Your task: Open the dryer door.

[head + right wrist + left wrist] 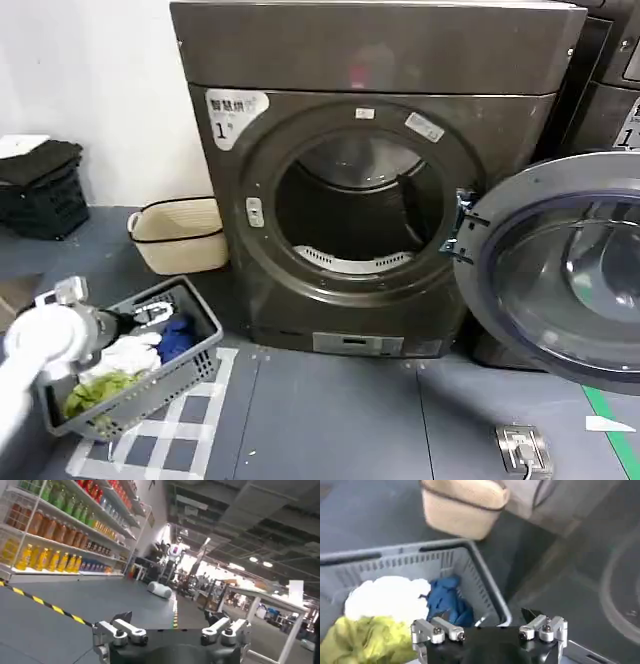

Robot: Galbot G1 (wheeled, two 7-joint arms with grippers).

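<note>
The dryer (380, 60), a dark grey-brown machine with a white "1" sticker, stands straight ahead. The dryer door (560, 270) is swung wide open to the right, its grey inner side and tinted glass facing me, and the drum opening (350, 215) is exposed. My left gripper (150, 312) hangs low at the left, over a grey laundry basket and well away from the door. In the left wrist view the left gripper (487, 617) is open and holds nothing. My right gripper (169, 617) is also open and empty, and points away into a room with shelves.
The grey basket (190, 370) holds white, blue and yellow-green clothes on a checked mat (190, 430). A beige basket (180, 235) sits left of the dryer, with black crates (40, 185) farther left. A second machine (610, 90) stands behind the open door. A floor socket (522, 445) lies at the front right.
</note>
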